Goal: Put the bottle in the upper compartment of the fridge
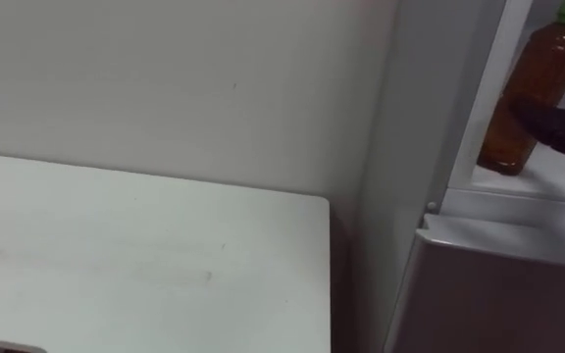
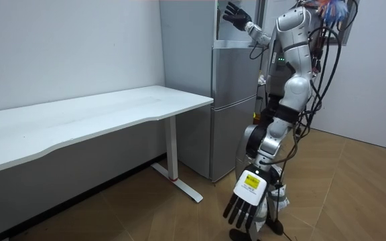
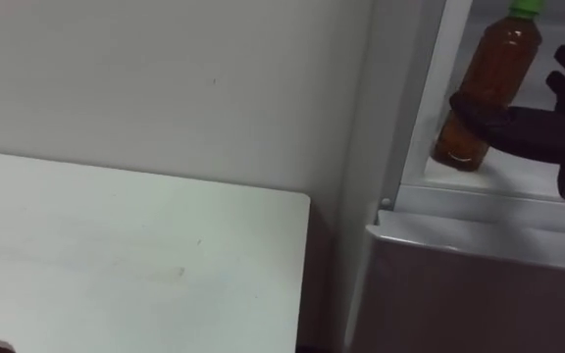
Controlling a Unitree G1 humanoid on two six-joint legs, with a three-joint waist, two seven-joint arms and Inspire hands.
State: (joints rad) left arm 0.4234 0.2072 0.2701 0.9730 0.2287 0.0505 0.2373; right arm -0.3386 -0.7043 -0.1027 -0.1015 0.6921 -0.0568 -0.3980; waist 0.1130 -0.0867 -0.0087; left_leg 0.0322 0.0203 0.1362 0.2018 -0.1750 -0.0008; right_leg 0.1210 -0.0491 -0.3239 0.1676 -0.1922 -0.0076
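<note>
A brown bottle with a green cap stands upright on the white shelf inside the open upper compartment of the grey fridge. My right hand is raised at that compartment, just right of the bottle. Its fingers are spread and open, and its thumb crosses in front of the bottle's lower part. My left hand hangs low beside my leg with straight fingers and holds nothing. In the room view I stand upright right in front of the fridge.
A long white table stands against the wall to the left of the fridge, its end almost touching the fridge side. The shut lower fridge door is below the shelf. Wooden floor lies behind me.
</note>
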